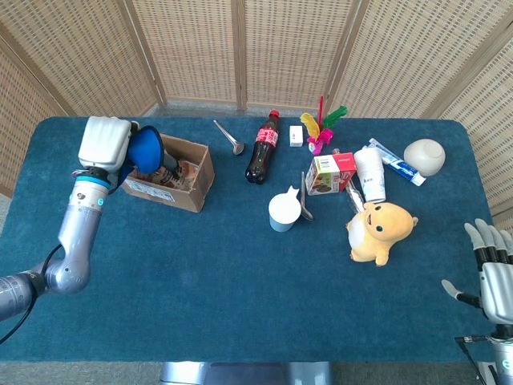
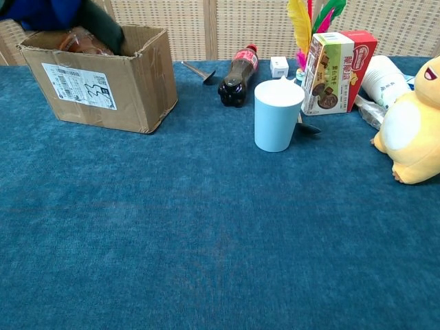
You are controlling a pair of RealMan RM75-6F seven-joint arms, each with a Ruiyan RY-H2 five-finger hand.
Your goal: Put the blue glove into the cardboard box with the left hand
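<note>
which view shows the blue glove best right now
The head view: the blue glove shows from above, held by the left hand over the open cardboard box, with the snack bag visible inside. The chest view catches only a dark blue patch at the top-left corner above the box rim.

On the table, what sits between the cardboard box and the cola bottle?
In the head view, only a metal spoon lies between the cardboard box and the cola bottle, toward the back; otherwise that stretch is bare blue cloth.
</note>
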